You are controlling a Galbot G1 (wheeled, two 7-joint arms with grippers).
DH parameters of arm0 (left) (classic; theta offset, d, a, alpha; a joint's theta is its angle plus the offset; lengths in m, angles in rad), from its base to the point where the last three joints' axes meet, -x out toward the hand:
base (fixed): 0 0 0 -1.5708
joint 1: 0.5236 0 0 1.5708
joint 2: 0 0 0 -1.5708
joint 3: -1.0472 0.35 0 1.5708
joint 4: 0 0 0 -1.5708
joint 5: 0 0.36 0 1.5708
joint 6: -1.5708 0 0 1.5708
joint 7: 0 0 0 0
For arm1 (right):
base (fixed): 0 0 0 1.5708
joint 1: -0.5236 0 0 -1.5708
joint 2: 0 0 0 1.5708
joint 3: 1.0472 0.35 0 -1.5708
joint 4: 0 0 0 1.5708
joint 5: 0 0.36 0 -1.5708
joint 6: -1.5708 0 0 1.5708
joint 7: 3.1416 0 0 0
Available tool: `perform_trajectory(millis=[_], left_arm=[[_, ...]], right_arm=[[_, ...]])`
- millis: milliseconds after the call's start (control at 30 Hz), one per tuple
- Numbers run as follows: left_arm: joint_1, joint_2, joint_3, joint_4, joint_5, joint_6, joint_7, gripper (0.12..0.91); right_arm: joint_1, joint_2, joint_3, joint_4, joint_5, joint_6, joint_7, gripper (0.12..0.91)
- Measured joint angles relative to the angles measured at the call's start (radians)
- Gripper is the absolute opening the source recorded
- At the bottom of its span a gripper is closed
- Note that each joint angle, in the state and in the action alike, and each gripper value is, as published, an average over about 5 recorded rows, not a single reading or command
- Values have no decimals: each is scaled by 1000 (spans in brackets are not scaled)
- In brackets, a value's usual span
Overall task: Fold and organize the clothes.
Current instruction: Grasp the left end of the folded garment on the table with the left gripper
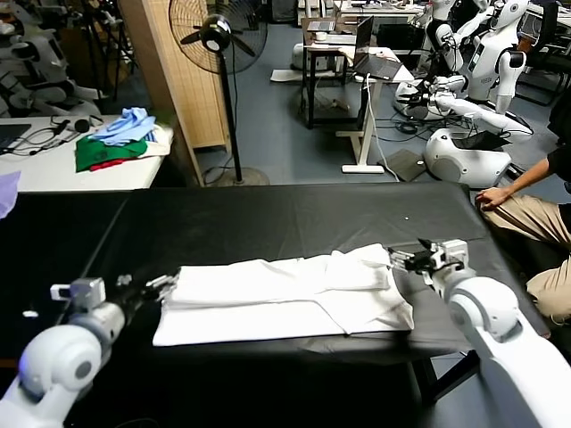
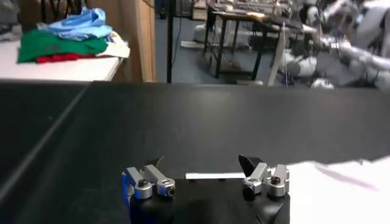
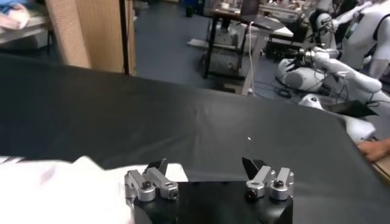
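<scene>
The white T-shirt [image 1: 285, 294] lies folded into a long band across the black table [image 1: 268, 218], plain side up. My left gripper [image 1: 163, 286] hovers at the shirt's left end, open, with nothing between its fingers. At the shirt's right end my right gripper [image 1: 403, 259] is open too, just beside the cloth. In the left wrist view the left gripper [image 2: 204, 164] has wide-spread jaws and the shirt's edge [image 2: 341, 189] lies to one side. In the right wrist view the right gripper [image 3: 206, 165] stands wide over bare table, with the shirt [image 3: 61, 189] beside it.
A pile of blue, green and red garments [image 1: 116, 138] lies on a white side table [image 1: 71, 169] at the back left. A standing fan [image 1: 219, 40] and a wooden panel [image 1: 169, 71] rise behind the table. A person's arm and knee [image 1: 535, 209] rest at the table's right edge.
</scene>
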Motion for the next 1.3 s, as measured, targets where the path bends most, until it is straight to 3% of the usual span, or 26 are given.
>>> perform_trajectory(millis=[333,433,667,800,900,1033,1133,1300], left_arm=[[-82,-76,58,137,25,25,25,796],[-87,-89,77,161,49,28,40,754],[-91,-102,101,206,101,20,60,406],[-89,-108,110,215,119,7,78,191],[-86,-113,118,215,142,-14,94,127],[-82,-119,138,220,233,-80,116,127],[-85,-128,156,227,342,-139,118,127],[-107,-144,172,247,454,-188,98,127]], right_arm=[[24,63,-26,-95,-4,11,-9,797],[25,74,-27,-104,-7,15,-9,778],[21,94,-30,-118,-24,30,-10,650],[13,105,-31,-119,-45,54,-2,493],[2,115,-34,-119,-69,87,26,346],[-13,138,-41,-122,-120,151,94,163],[-24,158,-46,-123,-164,187,133,127],[-41,178,-44,-106,-188,194,142,132]])
